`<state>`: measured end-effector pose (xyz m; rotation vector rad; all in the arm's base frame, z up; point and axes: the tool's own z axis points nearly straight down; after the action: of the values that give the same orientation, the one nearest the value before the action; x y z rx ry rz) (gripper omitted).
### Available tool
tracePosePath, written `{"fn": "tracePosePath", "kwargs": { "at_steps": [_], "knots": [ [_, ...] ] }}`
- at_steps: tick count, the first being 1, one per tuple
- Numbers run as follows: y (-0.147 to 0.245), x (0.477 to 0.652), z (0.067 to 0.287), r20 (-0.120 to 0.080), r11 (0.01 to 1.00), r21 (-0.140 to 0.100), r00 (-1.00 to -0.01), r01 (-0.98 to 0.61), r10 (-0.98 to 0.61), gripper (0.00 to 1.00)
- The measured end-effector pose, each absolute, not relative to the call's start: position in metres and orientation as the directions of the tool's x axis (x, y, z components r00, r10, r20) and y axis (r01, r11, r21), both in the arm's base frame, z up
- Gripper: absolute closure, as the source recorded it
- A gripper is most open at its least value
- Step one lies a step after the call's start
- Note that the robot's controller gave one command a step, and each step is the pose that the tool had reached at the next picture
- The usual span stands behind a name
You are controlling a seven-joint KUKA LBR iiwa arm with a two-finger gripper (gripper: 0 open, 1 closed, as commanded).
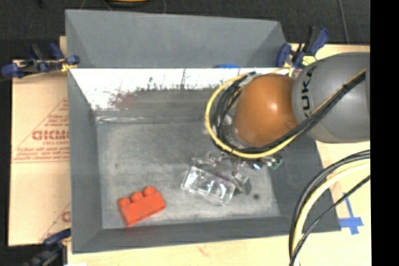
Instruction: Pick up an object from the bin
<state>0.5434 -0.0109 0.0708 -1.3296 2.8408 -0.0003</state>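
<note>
Orange cover (265, 110): a smooth, rounded orange dome on the robot's wrist. It sits highest in the scene, above the right half of the bin.
Arm (333, 96): a thick grey cylinder with dark lettering. It comes in from the right, passes over the bin's right rim and joins the orange cover.
Cables (215, 116): yellow and black leads loop round the left and lower sides of the cover, then trail off to the right along the arm.
Gripper (238, 166): small metal parts stick out below the lower edge of the cover, low over the bin floor in its right-centre part. Whether it is spread apart or closed cannot be told, as the cover and cables hide most of it.
Clear plastic piece (207, 184): a see-through, boxy, glinting item lying flat on the floor, right of centre and towards the front wall. Its right end lies just beneath the gripper's metal parts. Whether they touch cannot be told.
Red-orange toy brick (142, 205): a studded building block lying tilted in the front-left part of the floor, well apart from the clear piece and the gripper.
Bin (81, 152): grey metal with sloping walls. The back wall is pale and scratched, and the floor is scuffed.
</note>
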Motion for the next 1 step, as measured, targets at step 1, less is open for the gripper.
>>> {"fn": "tracePosePath", "kwargs": {
  "at_steps": [1],
  "knots": [
    [-0.0133, 0.5434, 0.0711, -0.004, 0.641, -0.004, -0.641, -0.767, -0.767, 1.00]
  ]
}}
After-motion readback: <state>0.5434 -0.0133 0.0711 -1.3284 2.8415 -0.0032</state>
